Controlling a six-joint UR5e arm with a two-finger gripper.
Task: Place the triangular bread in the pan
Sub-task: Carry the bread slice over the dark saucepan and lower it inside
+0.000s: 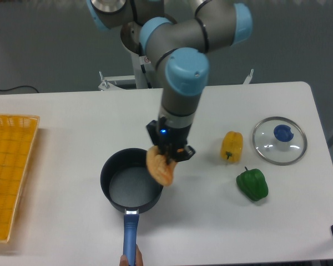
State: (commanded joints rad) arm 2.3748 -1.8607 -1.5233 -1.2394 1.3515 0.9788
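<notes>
At frame centre, the tool (169, 155) gripped the triangular bread (159, 167), which hung tilted in the air over the right rim of the pan (132, 183) on the worktop (72, 122).

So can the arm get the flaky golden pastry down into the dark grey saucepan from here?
Probably yes: the pastry hangs over the saucepan's right rim, and its grey inside looks bare.

Open pan (132, 185) mouth below; peppers, apparently well clear, off to the right.
</notes>
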